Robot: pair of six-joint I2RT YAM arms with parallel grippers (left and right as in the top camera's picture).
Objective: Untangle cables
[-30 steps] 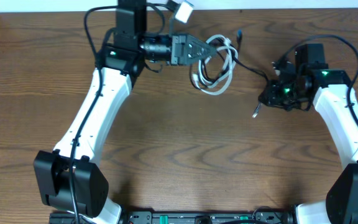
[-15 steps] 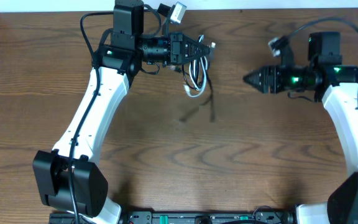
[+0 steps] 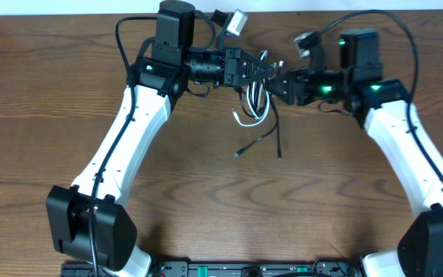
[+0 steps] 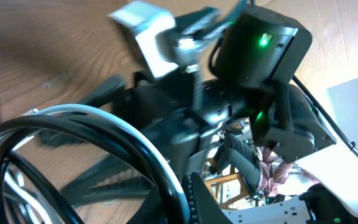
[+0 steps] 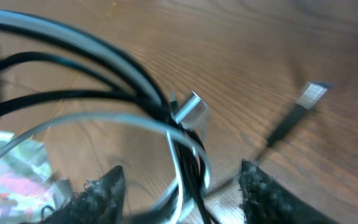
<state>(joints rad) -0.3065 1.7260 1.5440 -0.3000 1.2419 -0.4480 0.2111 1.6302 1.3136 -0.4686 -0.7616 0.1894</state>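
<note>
Thin black and white cables (image 3: 252, 104): light, floppy; I'd take a loop.
My left hand (image 3: 260, 71): grasping them.
My right hand (image 5: 182, 190): released.

The left arm (image 3: 133, 135) rises from its base at the near left. Its white links slant up and inward, and it bends at the wrist so that the left gripper (image 3: 261, 73) points sideways to the right. The jaws of this gripper are clamped on the cables (image 3: 251, 104), which dangle below it. The right arm (image 3: 406, 158) mirrors this pose from the near right, with its wrist turned so the right gripper (image 3: 278, 81) points left. The two grippers face each other nose to nose, tips nearly touching. The right gripper's fingers (image 5: 98, 193) stand apart, with cable strands running through the gap. A green light glows on the right wrist.
</note>
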